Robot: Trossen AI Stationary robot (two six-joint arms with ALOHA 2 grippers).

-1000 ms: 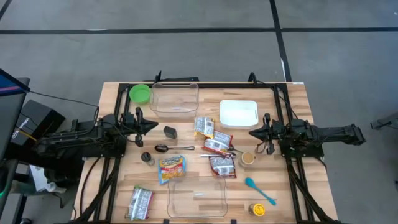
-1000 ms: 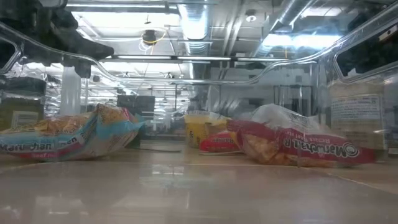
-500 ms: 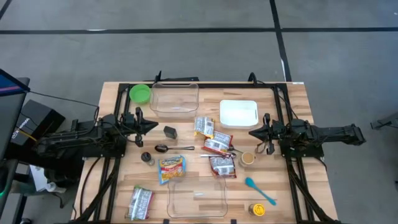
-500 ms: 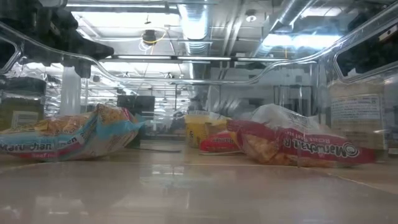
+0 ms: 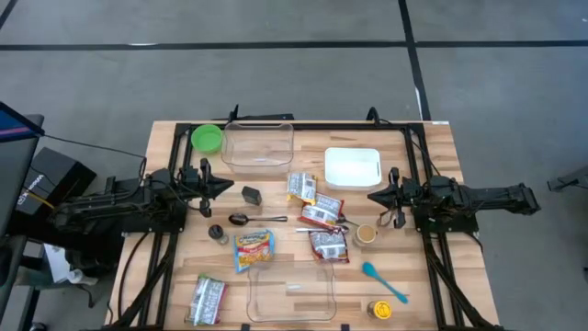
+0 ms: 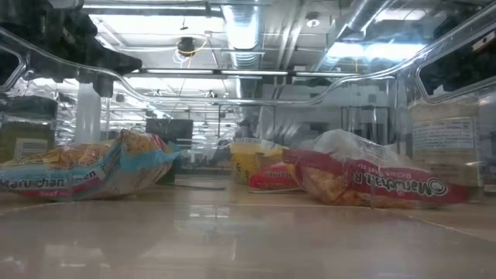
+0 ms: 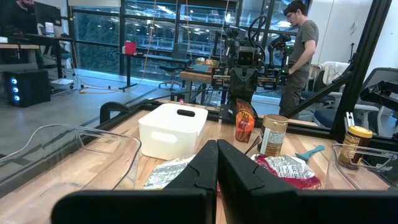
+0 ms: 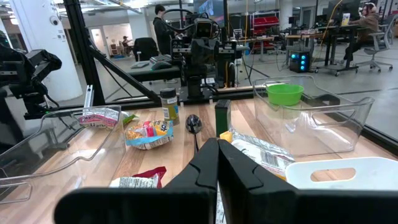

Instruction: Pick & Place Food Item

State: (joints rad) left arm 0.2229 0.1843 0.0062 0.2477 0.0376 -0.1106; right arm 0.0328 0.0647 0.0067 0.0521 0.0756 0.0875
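Several ramen packets lie flat on the wooden table: a yellow-and-blue one [image 5: 254, 248], red-and-silver ones [image 5: 322, 213] [image 5: 329, 245], a silver one [image 5: 302, 187] and one at the near left [image 5: 209, 299]. My left gripper [image 5: 228, 186] hovers level at the table's left side, shut and with nothing in it; its fingers meet in the left wrist view [image 7: 217, 146]. My right gripper [image 5: 371, 195] hovers level at the right side, shut and with nothing in it, pointing at the packets [image 8: 217, 144]. The low view shows several packets [image 6: 85, 170] [image 6: 364, 180] through a clear wall.
A clear bin [image 5: 257, 144] and a white bin [image 5: 353, 166] stand at the far side, another clear bin [image 5: 292, 292] at the near edge. Also here: green bowl [image 5: 207, 138], black box [image 5: 251, 194], spoon [image 5: 246, 219], small jar [image 5: 218, 233], cup [image 5: 367, 233], teal spatula [image 5: 383, 281], yellow-lidded jar [image 5: 379, 310]. A person stands beyond the table [image 7: 301, 43].
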